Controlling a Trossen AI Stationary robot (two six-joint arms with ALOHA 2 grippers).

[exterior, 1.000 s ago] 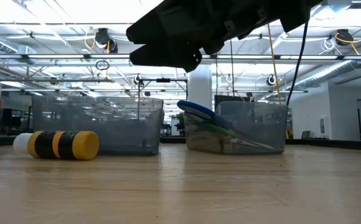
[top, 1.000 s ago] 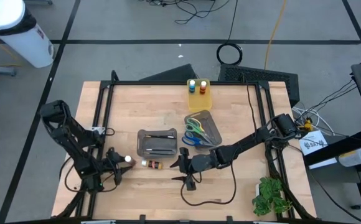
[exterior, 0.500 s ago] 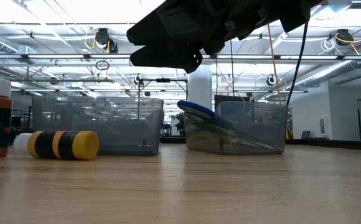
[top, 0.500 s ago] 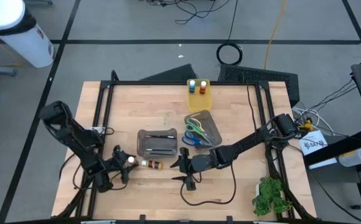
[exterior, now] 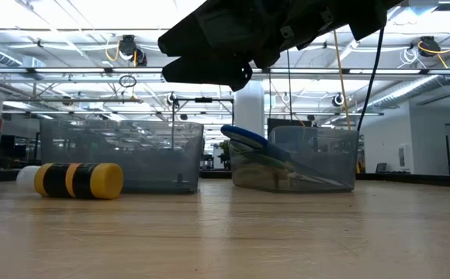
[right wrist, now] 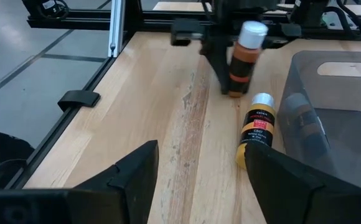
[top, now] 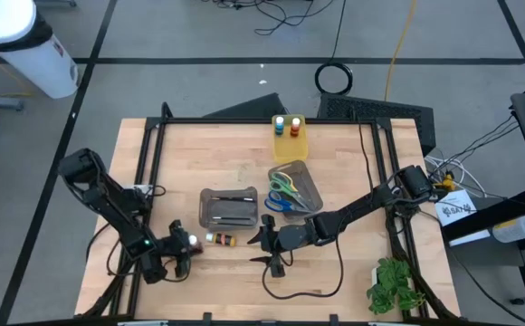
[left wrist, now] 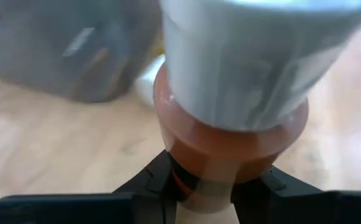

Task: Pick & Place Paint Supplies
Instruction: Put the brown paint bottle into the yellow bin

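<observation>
The table (top: 244, 172) is a pale wood-plank top inside a black metal frame. Two translucent grey plastic bins stand on it. The rectangular bin (top: 228, 208) near the middle holds thin dark brushes (top: 231, 196). The second bin (top: 300, 188) sits skewed and holds scissors (top: 283, 191) with green, yellow and blue handles. A smaller yellow bin (top: 291, 138) at the far edge carries two round pots, one blue (top: 281, 125) and one orange-red (top: 296, 128). A leafy green plant sprig (top: 391, 282) lies at the near right corner.

The left gripper (right wrist: 229, 53) stands at the near left of the table. Its dark fingers (left wrist: 162, 177) pinch the brown-orange bottle (right wrist: 241, 59), a cylindrical plastic body with a white cap, and hold it upright with its base at the table surface. No label text on it can be read.

The yellow bottle (right wrist: 257, 127) lies on its side just beside that bottle and close to the rectangular bin. It has a pale cap and a black label band with small red and white print, too small to read.

The right gripper (top: 272, 239) hovers above the table near the lying bottle, its dark fingers (right wrist: 131, 177) spread wide and holding nothing.
</observation>
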